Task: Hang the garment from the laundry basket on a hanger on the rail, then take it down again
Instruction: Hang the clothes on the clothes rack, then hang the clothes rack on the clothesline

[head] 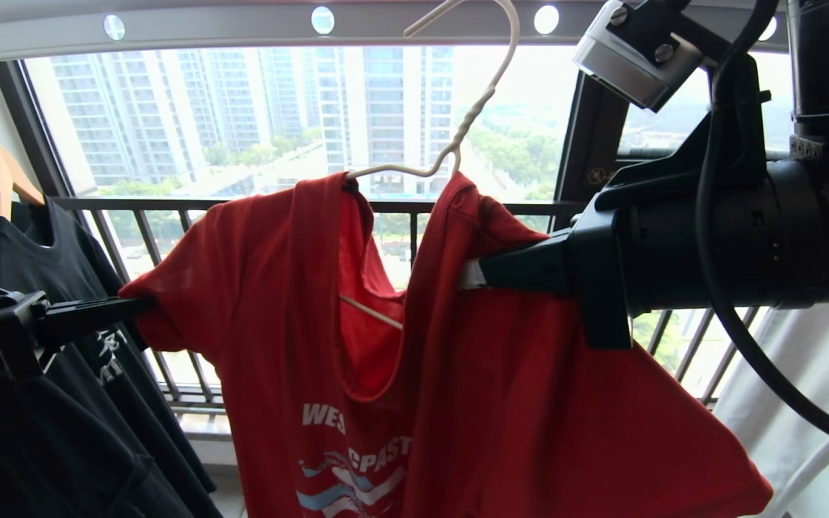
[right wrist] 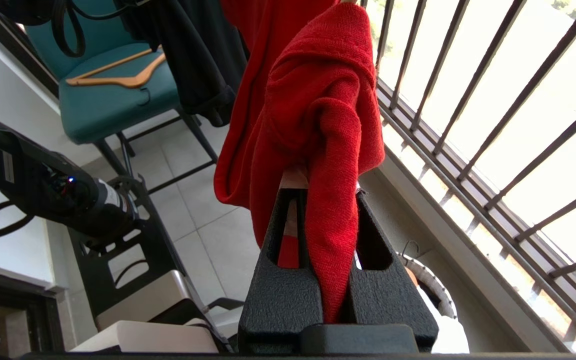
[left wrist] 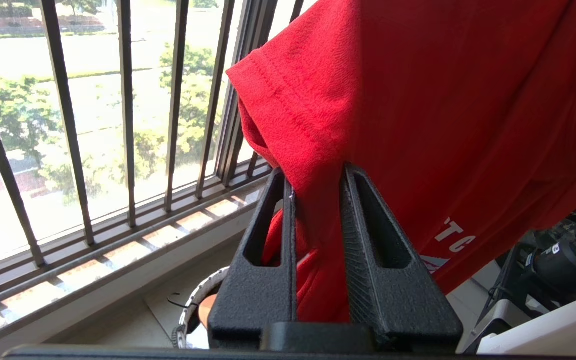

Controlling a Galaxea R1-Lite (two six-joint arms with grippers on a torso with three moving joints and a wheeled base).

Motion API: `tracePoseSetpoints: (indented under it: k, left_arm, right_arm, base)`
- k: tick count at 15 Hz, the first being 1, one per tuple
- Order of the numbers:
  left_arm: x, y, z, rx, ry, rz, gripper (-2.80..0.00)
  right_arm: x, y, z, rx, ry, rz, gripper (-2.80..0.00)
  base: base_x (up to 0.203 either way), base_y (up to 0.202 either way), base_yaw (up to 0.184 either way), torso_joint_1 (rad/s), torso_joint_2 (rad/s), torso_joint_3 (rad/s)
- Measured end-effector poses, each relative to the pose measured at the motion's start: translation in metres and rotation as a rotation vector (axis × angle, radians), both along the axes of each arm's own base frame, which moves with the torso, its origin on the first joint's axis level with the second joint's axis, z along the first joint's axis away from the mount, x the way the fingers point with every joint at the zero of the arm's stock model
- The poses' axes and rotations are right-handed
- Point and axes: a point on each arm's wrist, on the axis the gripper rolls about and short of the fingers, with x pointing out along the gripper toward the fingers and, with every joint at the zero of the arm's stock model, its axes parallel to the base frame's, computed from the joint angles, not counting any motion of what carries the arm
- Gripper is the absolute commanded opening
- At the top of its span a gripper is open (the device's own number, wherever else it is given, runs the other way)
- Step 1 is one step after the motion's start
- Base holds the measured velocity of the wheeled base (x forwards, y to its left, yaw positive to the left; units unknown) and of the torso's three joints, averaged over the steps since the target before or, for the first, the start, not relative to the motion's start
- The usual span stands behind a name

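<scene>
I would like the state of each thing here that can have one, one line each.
red T-shirt: hanging crooked on the hanger, one side slipped low.
wire hanger: off the rail, tilted.
left gripper: fingers slightly parted around the sleeve.
right gripper: shut on bunched T-shirt fabric.
black garment: hanging on a wooden hanger.

Bright barred window [head: 256,144], tiled floor [right wrist: 203,235], teal chair [right wrist: 103,95] (towers outside).
</scene>
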Motion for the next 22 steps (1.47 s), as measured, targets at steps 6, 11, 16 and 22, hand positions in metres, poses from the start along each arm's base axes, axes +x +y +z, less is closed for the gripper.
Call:
tracePoseSetpoints:
  k: [6, 11, 16, 22]
  left_arm:
    - [-0.017, -0.007, 0.034, -0.019, -0.042, 0.032, 0.0]
    - [-0.057, -0.024, 0.077, -0.067, -0.097, 0.042, -2.8]
    - [-0.106, -0.045, 0.112, -0.109, -0.149, 0.013, -2.8]
    - [-0.117, -0.05, 0.128, -0.144, -0.121, 0.003, -2.8]
  right_arm:
    - [0.0, 0.0, 0.0, -0.006, -0.004, -0.02, -2.8]
    - [-0.001, -0.003, -0.012, -0.045, 0.016, -0.062, -2.8]
    - [-0.002, -0.009, -0.017, -0.072, 0.003, -0.21, -2.8]
    - [0.003, -0.029, -0.012, -0.041, -0.045, -0.472, -2.8]
  base:
    - [0.0, 0.0, 0.0, 0.0, 0.0, 0.0]
    - [0.0, 0.0, 0.0, 0.0, 0.0, 0.0]
    - [0.0, 0.0, 0.0, 0.0, 0.0, 0.0]
    - [0.0, 0.0, 0.0, 0.0, 0.0, 0.0]
